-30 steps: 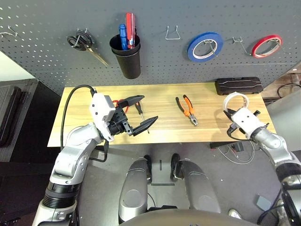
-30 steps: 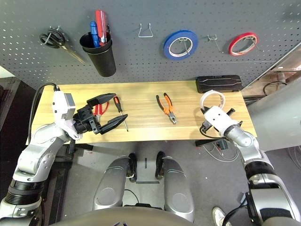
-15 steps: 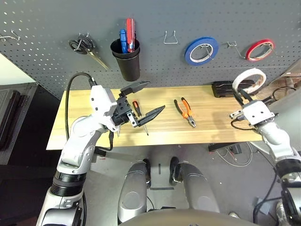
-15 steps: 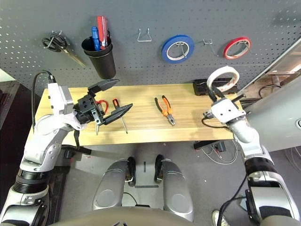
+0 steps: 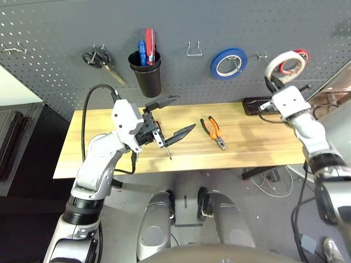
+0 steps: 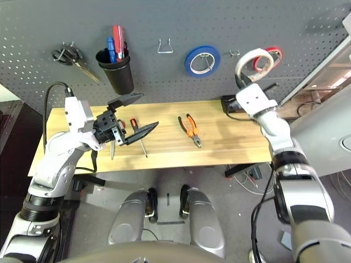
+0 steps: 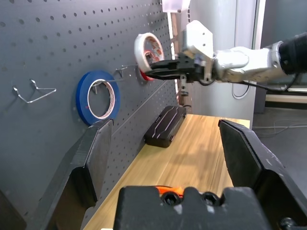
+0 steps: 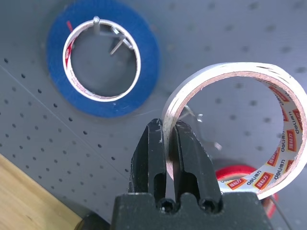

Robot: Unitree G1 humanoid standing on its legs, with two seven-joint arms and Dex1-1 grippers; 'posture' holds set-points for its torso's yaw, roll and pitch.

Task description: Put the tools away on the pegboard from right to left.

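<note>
- Since a second ago the right gripper (image 8: 167, 143) has carried the white tape roll (image 5: 284, 64) up off the table edge to the pegboard (image 5: 55, 33); the roll now hangs in front of the board instead of low beside the wooden table (image 5: 247, 142).
- The roll's inner core carries repeated red "deli" print, readable in the right wrist view.
- The right gripper's two black fingers are pinched tight on the roll's band, one inside the ring and one outside.
- The held roll sits just beside a bare metal hook (image 8: 197, 116), between the blue tape roll (image 5: 228, 62) and the red tape roll (image 8: 235, 178), partly covering the red one.
- The left gripper (image 5: 171, 116) hovers over the table with its jaws spread wide and nothing in them.
- The screwdriver (image 5: 162, 136) lies on the table under the left gripper, with the red-handled scissors (image 6: 113, 141) partly hidden just beside it.
- The pliers (image 5: 213, 131) lie flat at mid-table, well apart from both grippers.
- A black case (image 5: 255, 106) rests at the table's back edge, below the raised roll.
</note>
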